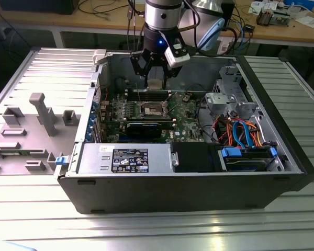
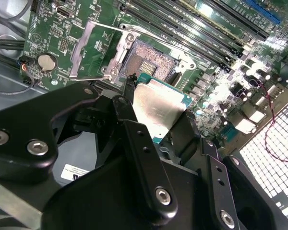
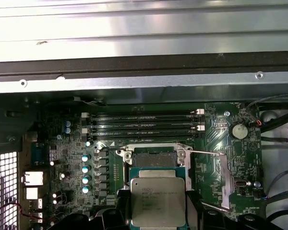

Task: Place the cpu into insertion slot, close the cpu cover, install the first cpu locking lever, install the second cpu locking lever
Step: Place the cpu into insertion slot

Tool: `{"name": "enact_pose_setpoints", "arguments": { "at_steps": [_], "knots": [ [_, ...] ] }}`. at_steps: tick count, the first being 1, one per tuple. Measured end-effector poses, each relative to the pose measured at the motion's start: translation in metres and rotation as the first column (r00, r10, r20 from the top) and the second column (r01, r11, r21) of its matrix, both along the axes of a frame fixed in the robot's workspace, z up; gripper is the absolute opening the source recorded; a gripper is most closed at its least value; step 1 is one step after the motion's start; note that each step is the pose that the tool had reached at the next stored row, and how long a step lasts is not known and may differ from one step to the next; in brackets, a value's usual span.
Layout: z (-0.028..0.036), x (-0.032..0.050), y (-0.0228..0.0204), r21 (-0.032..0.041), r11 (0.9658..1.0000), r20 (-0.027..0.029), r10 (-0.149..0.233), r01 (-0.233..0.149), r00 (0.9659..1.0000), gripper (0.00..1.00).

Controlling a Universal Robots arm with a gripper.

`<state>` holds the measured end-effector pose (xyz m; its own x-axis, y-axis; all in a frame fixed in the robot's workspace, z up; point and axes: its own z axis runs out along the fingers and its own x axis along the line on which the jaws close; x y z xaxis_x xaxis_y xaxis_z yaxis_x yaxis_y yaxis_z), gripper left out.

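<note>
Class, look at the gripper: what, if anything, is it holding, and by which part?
The gripper holds the cpu, pinched by two opposite side edges, near the open insertion slot.

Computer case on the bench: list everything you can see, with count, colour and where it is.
computer case: one, black, lying open on the metal table.
insertion slot: one, dark centre, metal rim, empty, on the green board.
cpu cover: one, silvery, swung open beside the slot.
memory slots: eight, black, parallel, beside the slot.
coin cell: one, silvery, on the board.
power supply: one, grey, against the case wall nearest the exterior camera.
cables: several, orange and blue, exterior view's right.
cpu: one, silvery, held over the board near the slot.
gripper: one, black, shut on the cpu.
</note>
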<state>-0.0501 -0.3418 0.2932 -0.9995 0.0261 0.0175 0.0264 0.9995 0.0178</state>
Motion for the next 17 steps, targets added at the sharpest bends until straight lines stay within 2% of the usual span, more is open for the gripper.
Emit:
{"name": "enact_pose_setpoints", "arguments": {
  "at_steps": [6, 17],
  "knots": [
    [-0.0039, 0.0, 0.0002, -0.0041, 1.0, 0.0, 0.0, 0.0, 1.0, 0.55],
    [-0.0066, -0.0001, 0.0002, -0.0083, 1.0, 0.0, 0.0, 0.0, 1.0, 0.55]
  ]
}}
